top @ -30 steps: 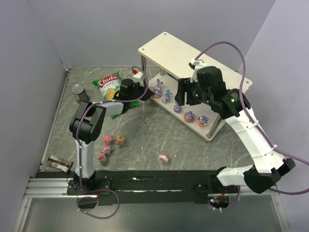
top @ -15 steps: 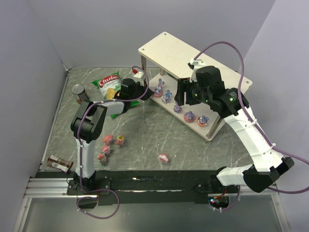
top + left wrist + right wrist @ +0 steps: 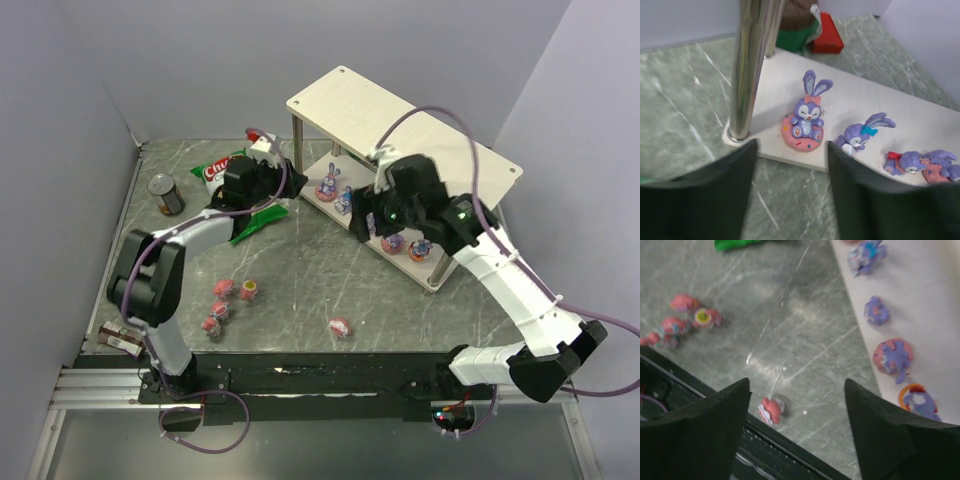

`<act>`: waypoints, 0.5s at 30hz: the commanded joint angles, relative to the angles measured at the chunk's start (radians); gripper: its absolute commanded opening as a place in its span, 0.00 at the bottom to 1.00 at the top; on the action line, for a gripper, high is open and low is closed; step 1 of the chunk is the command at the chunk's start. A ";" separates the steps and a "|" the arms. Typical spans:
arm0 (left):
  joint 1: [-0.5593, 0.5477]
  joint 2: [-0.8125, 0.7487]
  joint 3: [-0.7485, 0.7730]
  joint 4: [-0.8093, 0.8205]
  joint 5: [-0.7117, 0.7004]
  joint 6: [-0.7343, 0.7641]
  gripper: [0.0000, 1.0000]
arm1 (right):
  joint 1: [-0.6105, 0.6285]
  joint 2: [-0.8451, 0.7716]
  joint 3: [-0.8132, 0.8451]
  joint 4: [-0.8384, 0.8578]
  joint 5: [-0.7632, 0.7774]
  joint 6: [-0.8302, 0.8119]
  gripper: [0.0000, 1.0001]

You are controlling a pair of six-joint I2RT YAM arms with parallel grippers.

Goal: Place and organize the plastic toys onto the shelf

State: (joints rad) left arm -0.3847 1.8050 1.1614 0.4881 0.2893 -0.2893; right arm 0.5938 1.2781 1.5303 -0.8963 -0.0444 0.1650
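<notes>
The shelf [image 3: 400, 125] stands at the back right. Its lower board [image 3: 880, 105] carries several purple bunny toys. The nearest one [image 3: 807, 117] sits upright on a pink base beside a metal post [image 3: 750, 65]; further bunnies [image 3: 860, 135] lie to its right. My left gripper [image 3: 792, 167] [image 3: 278, 182] is open and holds nothing, just short of the board's edge and left of the shelf. My right gripper [image 3: 362, 215] hangs open over the board's front edge. Between its fingers shows a lone pink toy [image 3: 771, 410] on the table. More pink toys [image 3: 223, 289] lie in a group at the front left.
A green chip bag [image 3: 255, 215] lies under my left arm, with a dark can [image 3: 165, 193] to its left. A brown wrapper [image 3: 122, 338] rests at the front left corner. Grey walls close the left and back sides, and a black rail [image 3: 300, 380] runs along the front.
My left gripper has opened and drawn back to the left, away from the shelf, leaving a bunny on the lower board. My right gripper has shifted left toward the board's front edge.
</notes>
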 commanded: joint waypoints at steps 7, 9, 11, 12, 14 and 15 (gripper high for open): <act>-0.002 -0.347 -0.155 -0.111 -0.203 0.036 0.96 | 0.352 -0.014 -0.275 0.078 0.015 -0.041 0.95; 0.000 -0.409 -0.172 -0.149 -0.229 0.029 0.96 | 0.386 -0.007 -0.350 0.103 -0.006 -0.021 0.96; 0.000 -0.462 -0.183 -0.189 -0.280 0.019 0.96 | 0.434 0.021 -0.413 0.131 -0.003 0.005 0.96; 0.000 -0.476 -0.183 -0.204 -0.286 0.006 0.96 | 0.446 0.033 -0.430 0.138 0.000 0.016 0.96; 0.000 -0.516 -0.187 -0.244 -0.327 -0.004 0.96 | 0.466 0.076 -0.478 0.167 0.001 0.043 0.96; 0.000 -0.530 -0.190 -0.253 -0.328 -0.011 0.96 | 0.472 0.093 -0.487 0.174 0.008 0.051 0.96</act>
State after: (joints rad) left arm -0.3855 1.3529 0.9825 0.3061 0.0498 -0.2764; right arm 1.0328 1.3132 1.0958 -0.8062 -0.0479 0.1574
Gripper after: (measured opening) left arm 0.965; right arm 0.960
